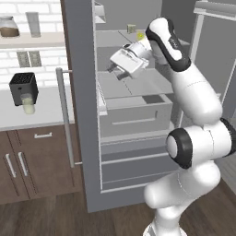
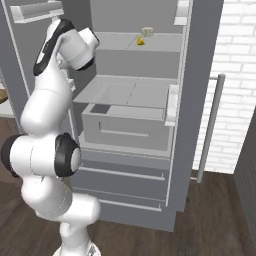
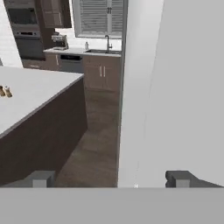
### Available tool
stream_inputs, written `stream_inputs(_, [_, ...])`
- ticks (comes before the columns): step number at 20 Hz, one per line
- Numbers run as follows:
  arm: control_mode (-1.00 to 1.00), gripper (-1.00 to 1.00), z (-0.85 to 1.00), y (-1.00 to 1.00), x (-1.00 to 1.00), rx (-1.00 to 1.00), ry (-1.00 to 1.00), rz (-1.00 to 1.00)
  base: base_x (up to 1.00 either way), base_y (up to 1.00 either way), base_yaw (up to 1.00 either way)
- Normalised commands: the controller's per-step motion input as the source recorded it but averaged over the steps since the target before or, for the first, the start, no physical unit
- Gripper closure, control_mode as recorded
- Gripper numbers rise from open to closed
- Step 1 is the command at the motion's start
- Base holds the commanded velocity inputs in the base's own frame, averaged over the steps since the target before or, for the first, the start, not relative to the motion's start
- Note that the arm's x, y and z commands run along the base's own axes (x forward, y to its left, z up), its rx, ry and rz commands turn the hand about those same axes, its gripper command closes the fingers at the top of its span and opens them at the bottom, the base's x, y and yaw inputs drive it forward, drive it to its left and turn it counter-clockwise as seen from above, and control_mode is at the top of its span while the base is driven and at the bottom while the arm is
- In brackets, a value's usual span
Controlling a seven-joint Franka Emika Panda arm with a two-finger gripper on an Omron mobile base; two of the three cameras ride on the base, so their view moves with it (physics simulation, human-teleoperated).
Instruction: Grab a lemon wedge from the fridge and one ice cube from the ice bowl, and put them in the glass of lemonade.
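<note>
The gripper (image 3: 111, 178) is held wide open and empty in front of the open fridge (image 1: 83, 138), pointed sideways past the door edge. The lemon wedge (image 2: 141, 41) is seen on the upper shelf, well apart from the jaws. The hand should be turned toward that shelf, then the wedge approached squarely before closing.
</note>
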Motion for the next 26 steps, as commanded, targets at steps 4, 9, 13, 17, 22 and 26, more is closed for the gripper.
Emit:
stream_inputs(4, [-1.0,-1.0,0.05,-0.69,-0.45,0.03,0.01,-0.44,0.0,0.0,0.0])
stream_inputs(9, [-1.0,-1.0,0.0,-0.38,-0.52,-0.01,0.04,-0.63,0.0,0.0,0.0])
stream_inputs(13, [-1.0,-1.0,-0.14,-0.03,-0.22,-0.08,0.05,-0.8,0.0,0.0,0.0])
stream_inputs(17, [-1.0,-1.0,-0.14,0.0,-0.12,-0.16,0.12,-0.79,0.0,0.0,0.0])
stream_inputs(22, [-1.0,-1.0,0.15,-0.47,-0.08,-0.12,0.21,-0.64,0.0,0.0,0.0])
stream_inputs(26, [-1.0,-1.0,0.1,-0.86,-0.37,-0.01,0.07,-0.46,0.0,0.0,0.0])
